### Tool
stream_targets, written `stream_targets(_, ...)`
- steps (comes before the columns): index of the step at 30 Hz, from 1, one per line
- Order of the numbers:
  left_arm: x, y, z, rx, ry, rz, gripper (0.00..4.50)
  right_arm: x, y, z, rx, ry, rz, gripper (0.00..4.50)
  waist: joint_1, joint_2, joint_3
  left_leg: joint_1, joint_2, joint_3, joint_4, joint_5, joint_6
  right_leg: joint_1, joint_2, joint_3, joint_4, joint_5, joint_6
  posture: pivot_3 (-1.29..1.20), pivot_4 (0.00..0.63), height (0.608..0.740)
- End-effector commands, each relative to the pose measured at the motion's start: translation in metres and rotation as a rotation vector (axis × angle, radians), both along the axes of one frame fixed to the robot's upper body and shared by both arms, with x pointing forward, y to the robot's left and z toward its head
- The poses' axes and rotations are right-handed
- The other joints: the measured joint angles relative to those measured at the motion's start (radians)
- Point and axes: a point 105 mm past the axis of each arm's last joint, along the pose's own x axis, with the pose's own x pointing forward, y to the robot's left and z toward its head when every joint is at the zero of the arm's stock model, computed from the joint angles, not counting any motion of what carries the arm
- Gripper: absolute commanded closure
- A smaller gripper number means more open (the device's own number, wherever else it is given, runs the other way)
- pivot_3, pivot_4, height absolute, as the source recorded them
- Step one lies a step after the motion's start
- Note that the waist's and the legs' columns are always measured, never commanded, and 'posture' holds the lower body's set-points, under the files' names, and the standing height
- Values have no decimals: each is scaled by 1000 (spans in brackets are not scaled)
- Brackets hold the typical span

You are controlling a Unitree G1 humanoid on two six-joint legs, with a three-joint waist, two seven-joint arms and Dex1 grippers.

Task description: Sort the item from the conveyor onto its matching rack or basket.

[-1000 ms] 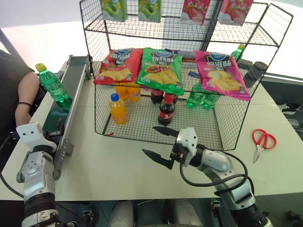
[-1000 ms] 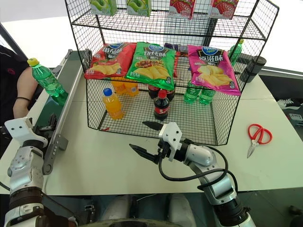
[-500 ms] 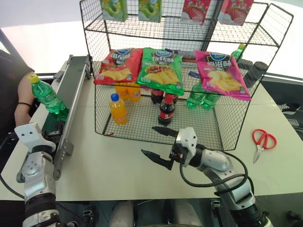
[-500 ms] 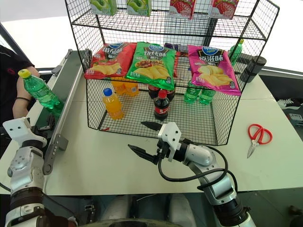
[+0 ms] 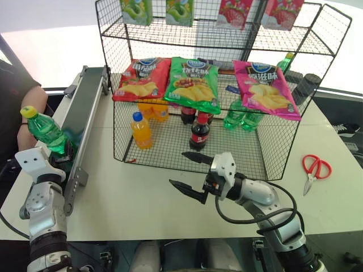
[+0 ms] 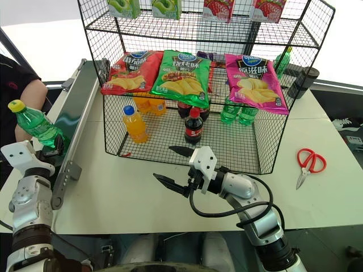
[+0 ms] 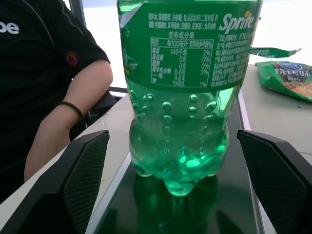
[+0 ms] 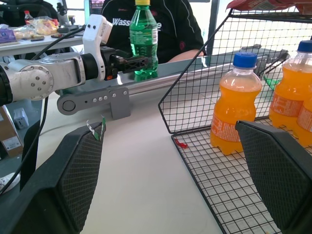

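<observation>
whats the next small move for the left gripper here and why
Probably close the left gripper on the green bottle. Its two fingers stand wide open on either side of the bottle's base, which stands upright on the conveyor belt at the near end, so a grasp looks ready.

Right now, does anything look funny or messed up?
The green bottle on the conveyor stands upright, and red scissors lie alone on the table. Nothing is spilled or broken.
</observation>
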Motion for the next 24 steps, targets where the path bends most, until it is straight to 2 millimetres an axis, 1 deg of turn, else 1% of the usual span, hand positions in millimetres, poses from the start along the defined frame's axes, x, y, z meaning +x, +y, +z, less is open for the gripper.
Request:
stream_targets(1, -3, 6, 13, 17, -52, 23, 0, -6, 5, 16, 35, -54, 35, 70, 0, 0, 0, 0, 0, 0, 0, 0, 0, 0, 0, 0, 0, 0, 0, 0, 150, 740)
stream_targets(2, -3, 6, 13, 15, -54, 22, 0, -6, 5, 16, 35, -54, 35, 70, 0, 0, 0, 0, 0, 0, 0, 0, 0, 0, 0, 0, 0, 0, 0, 0, 150, 740)
stream_targets(3, -3, 6, 13, 13, -58, 21, 255, -6, 6, 16, 35, -54, 35, 21, 0, 0, 0, 0, 0, 0, 0, 0, 0, 0, 0, 0, 0, 0, 0, 0, 150, 740)
stream_targets(5, -3, 6, 14, 11, -62, 21, 828, -6, 6, 16, 35, -53, 36, 0, 1, 0, 0, 0, 0, 0, 0, 0, 0, 0, 0, 0, 0, 0, -1, 0, 150, 740)
stream_targets(6, -3, 6, 14, 11, -64, 22, 1333, -6, 6, 17, 35, -53, 36, 0, 2, 0, 0, 0, 0, 0, 0, 0, 0, 0, 0, 0, 0, -1, -2, 0, 150, 740)
stream_targets(7, -3, 6, 14, 11, -65, 22, 1598, -6, 6, 17, 35, -52, 36, 0, 3, 0, 0, 0, 0, 0, 0, 0, 0, 0, 0, 0, 0, -1, -2, 0, 150, 740)
stream_targets(11, -2, 7, 23, 38, -83, 20, 1760, -6, 6, 17, 36, -50, 37, 0, 3, 0, 0, 0, 0, 0, 0, 0, 0, 0, -1, 0, 0, -1, -2, 0, 150, 740)
stream_targets(13, -1, 2, 33, 54, -115, -12, 1760, -6, 6, 18, 37, -49, 38, 0, 3, 0, 0, 0, 0, 0, 0, 0, 0, 0, -1, 0, 0, -1, -2, 0, 150, 740)
stream_targets(14, 0, -4, 40, 61, -139, -45, 1760, -6, 6, 18, 37, -48, 39, 0, 3, 0, 0, -1, 0, 0, 0, 0, 0, 0, -1, 0, 0, -1, -2, 0, 150, 740)
stream_targets(17, 2, -27, 63, 117, -195, -179, 1760, -6, 5, 18, 36, -45, 42, 0, 1, -1, 0, -5, 0, 0, 0, 0, 0, -4, -1, 0, 0, -1, -2, 0, 150, 740)
stream_targets(19, 3, -49, 77, 152, -223, -292, 1760, -5, 4, 18, 35, -43, 45, 0, 1, -1, 0, -9, 0, -1, 1, 1, -1, -7, -1, -1, -1, 0, -1, 0, 150, 740)
stream_targets(20, 3, -63, 82, 170, -231, -365, 1760, -5, 4, 18, 33, -44, 46, 0, 2, -1, 0, -11, 0, -1, 1, 1, -1, -8, -1, -1, -1, 0, 0, 0, 150, 740)
stream_targets(22, 2, -89, 87, 197, -234, -493, 1760, -4, 3, 18, 29, -48, 47, 0, 0, -1, 0, -12, -1, -1, 1, 1, -2, -8, -1, -1, -1, 0, 0, 0, 150, 740)
stream_targets(24, -2, -118, 87, 212, -221, -640, 1760, -2, 1, 18, 23, -54, 44, 0, -3, 0, 1, -11, -1, -1, 1, 1, -2, -8, -2, -1, -2, 0, 0, 0, 150, 740)
